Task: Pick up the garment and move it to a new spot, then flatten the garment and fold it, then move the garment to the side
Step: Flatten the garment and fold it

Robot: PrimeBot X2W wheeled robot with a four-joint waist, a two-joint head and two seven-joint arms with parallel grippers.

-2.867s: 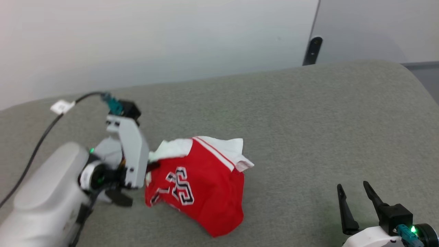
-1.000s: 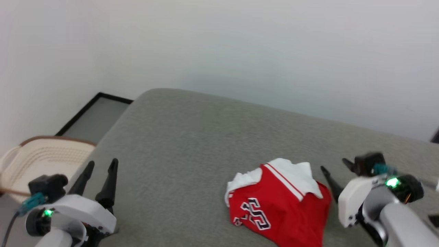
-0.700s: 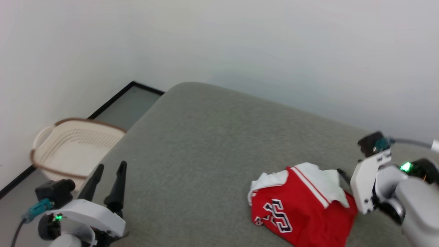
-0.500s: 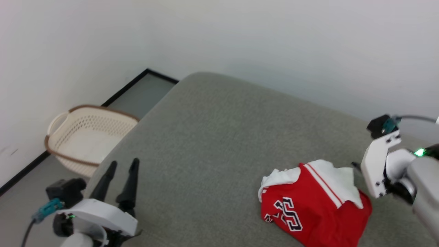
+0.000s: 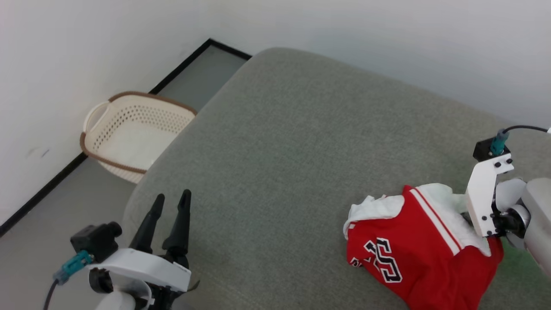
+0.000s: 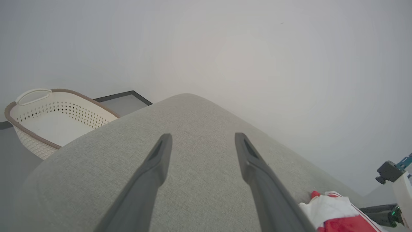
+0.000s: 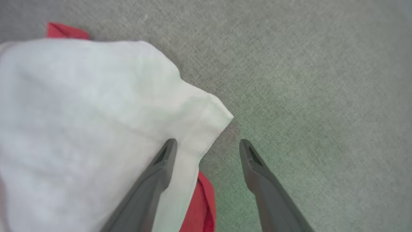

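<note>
The right gripper stands with its jaws spread wide and nothing clasped between them. In the right wrist view, the finger on that view's left lies over the edge of a white sleeve, though whether it touches the cloth cannot be told. The other finger is over bare grey upholstery, and the sleeve's corner pokes into the gap between the two.

That sleeve belongs to the garment, a red jersey lying crumpled in a heap on the grey cushion, at the lower right of the head view. Its red body faces up, showing black white-outlined letters. White fabric with red-striped trim is bunched along the top, on the side next to the right arm's pale wrist bracket.

The left gripper is also wide open and empty, poised over the cushion's near left corner, well apart from the jersey. Beyond that corner a cream perforated laundry basket with a brown rim sits on the floor by the white wall.
</note>
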